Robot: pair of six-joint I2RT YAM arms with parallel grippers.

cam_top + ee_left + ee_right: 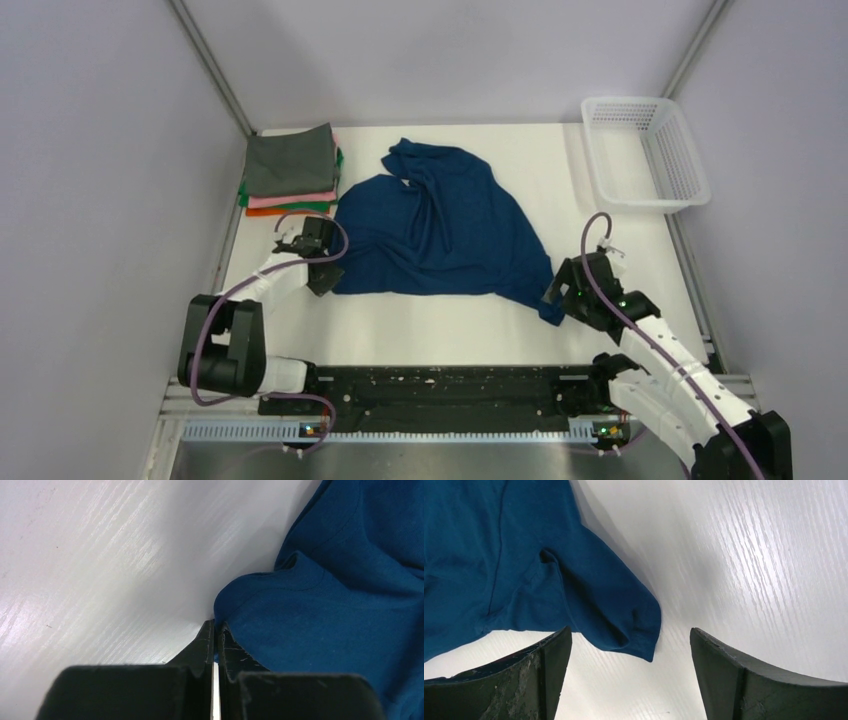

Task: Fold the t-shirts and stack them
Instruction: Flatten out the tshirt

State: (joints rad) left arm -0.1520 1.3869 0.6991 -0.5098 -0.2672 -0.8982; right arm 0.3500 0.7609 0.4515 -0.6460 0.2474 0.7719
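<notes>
Navy t-shirt (440,230): lies unfolded and rumpled in the middle of the desk (450,325), with its near-right sleeve (624,615) trailing toward the right arm.
Folded stack (292,170): sits at the far left, just beside the navy t-shirt's left edge.
Left hand (215,627): closed, with its tips touching the shirt's near-left edge. The wrist view does not confirm that cloth is caught between them.
Right hand (630,632): open wide and low over the desk, with the sleeve cuff between its fingers.
Risk 1: if the left hand has closed beside the hem and not on it, a lift will come up empty. Check the grip before you pull.
Risk 2: if the right hand closes on the cuff alone, the sleeve may stretch out while the body stays bunched.
Risk 3: a pull toward the far left could drag cloth against the folded stack and shift it.
Risk 4: uneven pull between the two hands would skew the shirt and spoil the fold.
Count, t-shirts: five. One is navy, and four are folded: grey t-shirt (290,160) on top, then pink (290,200), green (335,165) and orange (283,212).
Count, hands: two.
Count, basket (688,170): one, white mesh, at the far right.
</notes>
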